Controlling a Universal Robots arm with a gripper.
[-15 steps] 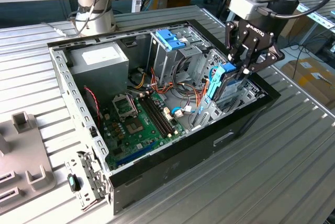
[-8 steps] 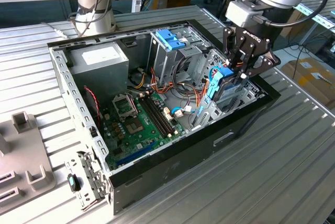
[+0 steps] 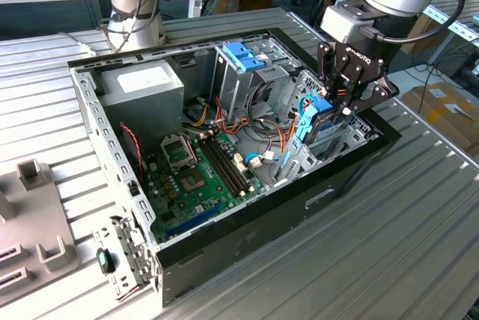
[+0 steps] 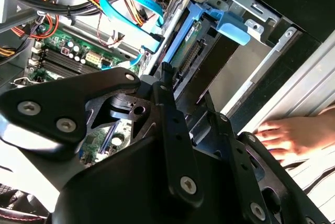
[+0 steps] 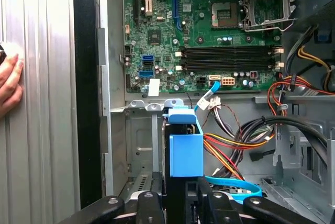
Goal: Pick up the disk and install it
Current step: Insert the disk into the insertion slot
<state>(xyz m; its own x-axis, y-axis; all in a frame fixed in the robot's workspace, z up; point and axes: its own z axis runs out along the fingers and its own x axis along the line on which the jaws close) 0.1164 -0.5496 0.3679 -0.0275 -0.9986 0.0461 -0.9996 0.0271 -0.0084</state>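
The disk (image 3: 314, 124), grey with light-blue carrier rails, stands on edge in the drive bay at the exterior view's right end of the open computer case (image 3: 247, 241). My gripper (image 3: 334, 107) is right above it, shut on its upper edge. In the first wrist view the disk (image 5: 185, 153) shows its blue rail end-on, with my fingers (image 5: 149, 203) on either side of its dark edge. The second wrist view has the disk (image 4: 191, 43) going down into the metal bay past my fingers (image 4: 168, 106).
A person's hand (image 4: 293, 135) (image 5: 8, 82) rests on the ribbed table just outside the case wall. Inside lie the motherboard (image 3: 198, 174), loose cables (image 5: 235, 150), a blue data cable (image 4: 128, 7), the power supply (image 3: 142, 84) and a blue-latched drive cage (image 3: 243, 54). Grey fixtures (image 3: 34, 219) sit at the exterior view's left.
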